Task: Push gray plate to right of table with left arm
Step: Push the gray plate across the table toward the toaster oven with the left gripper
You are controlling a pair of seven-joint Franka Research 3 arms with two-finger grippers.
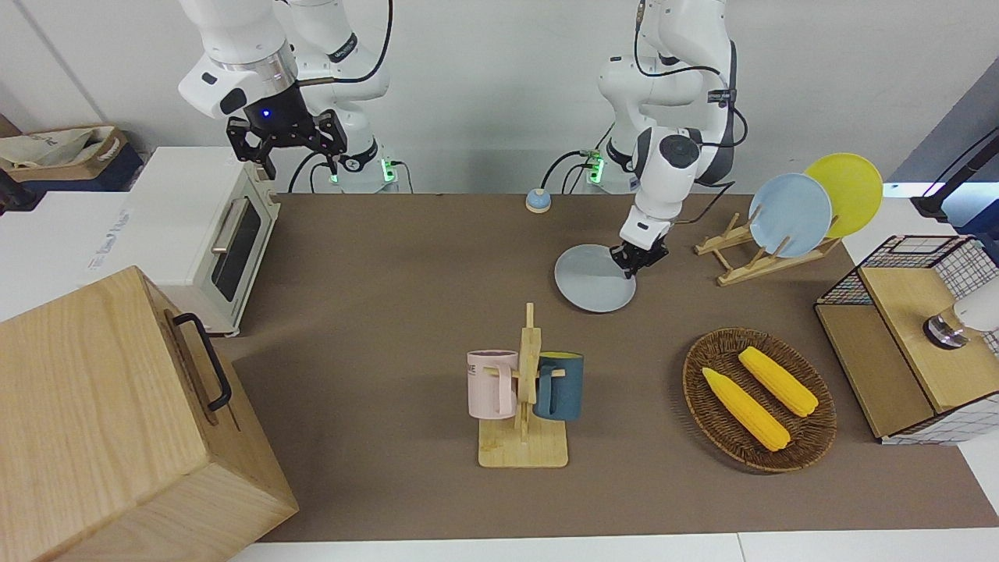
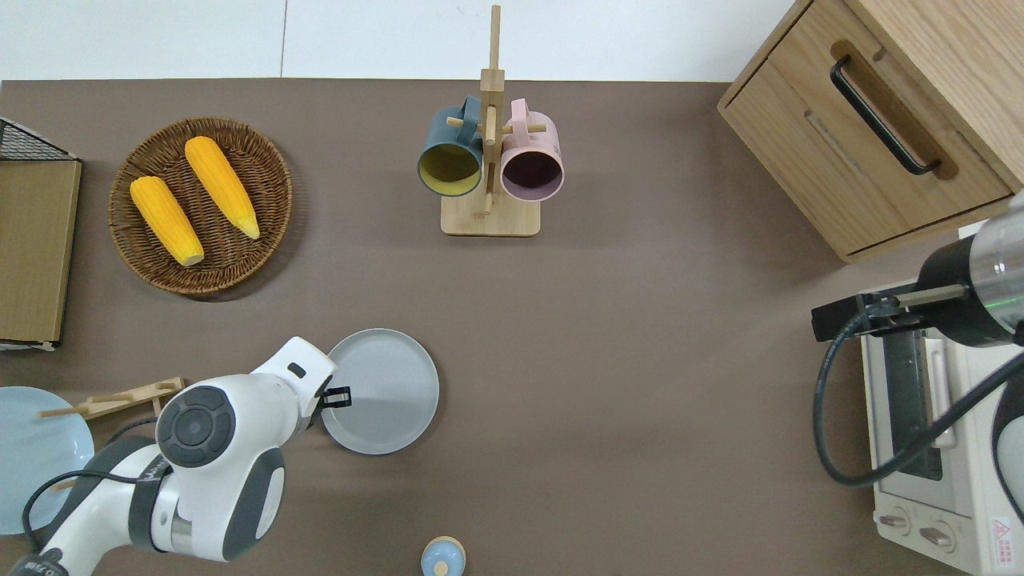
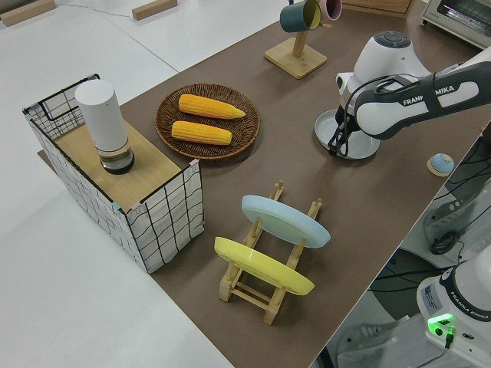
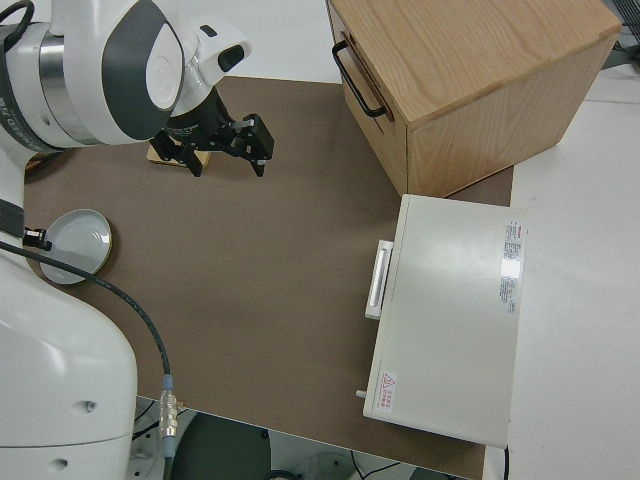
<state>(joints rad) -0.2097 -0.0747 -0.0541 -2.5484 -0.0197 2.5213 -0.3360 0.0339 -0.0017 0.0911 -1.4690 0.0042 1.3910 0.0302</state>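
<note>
The gray plate (image 1: pixel 595 279) lies flat on the brown table (image 1: pixel 390 273), nearer to the robots than the mug rack; it also shows in the overhead view (image 2: pixel 380 391) and the left side view (image 3: pixel 349 138). My left gripper (image 1: pixel 636 261) is low at the table, its fingertips shut on the plate's rim on the side toward the left arm's end (image 2: pixel 336 396). It holds the plate by its rim. My right gripper (image 1: pixel 285 144) is open, empty and parked.
A wooden mug rack (image 1: pixel 523 398) holds a pink and a dark blue mug. A wicker basket (image 1: pixel 759 400) holds two corn cobs. A plate rack (image 1: pixel 749 261) carries a light-blue and a yellow plate. A toaster oven (image 1: pixel 211 226), a wooden cabinet (image 1: pixel 117 421), a wire shelf (image 1: pixel 913 336) and a small blue bell (image 1: pixel 537 200) stand around.
</note>
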